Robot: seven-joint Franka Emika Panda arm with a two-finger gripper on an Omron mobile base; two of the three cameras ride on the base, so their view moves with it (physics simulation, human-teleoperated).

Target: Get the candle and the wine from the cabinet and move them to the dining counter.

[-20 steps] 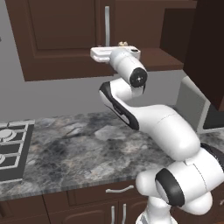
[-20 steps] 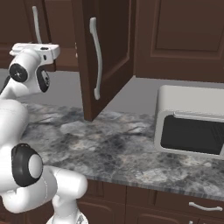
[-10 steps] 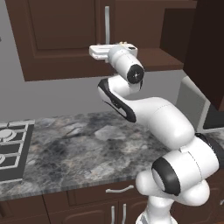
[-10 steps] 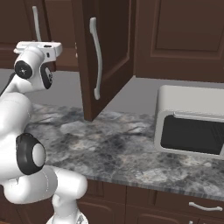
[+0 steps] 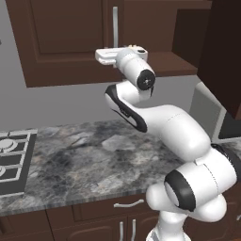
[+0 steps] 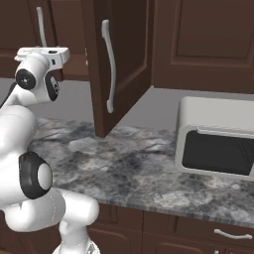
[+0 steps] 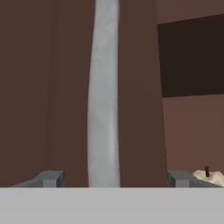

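Note:
The cabinet's shut left door point(image 5: 61, 37) carries a vertical silver bar handle point(image 7: 104, 100). My gripper point(image 7: 116, 177) is open, one fingertip point(image 7: 52, 177) on each side of that handle's lower part and neither touching it. From the left base view the gripper point(image 5: 113, 51) is pressed up to the bottom of the handle point(image 5: 115, 23). The cream candle point(image 7: 208, 175) with its dark wick peeks in past the right fingertip, on the inner shelf. The right cabinet door point(image 6: 119, 64) stands swung open. The wine and the dining counter are out of view.
Below the cabinet lies a marbled counter point(image 5: 94, 155) with a stove point(image 5: 12, 160) at its left end. A white microwave-like appliance point(image 6: 216, 141) stands at the right. The open door's edge and handle point(image 6: 110, 69) hang over the counter.
The hand has risen a little and moved closer to the left door's handle, and the elbow has swung along with it. The cabinet doors have not moved.

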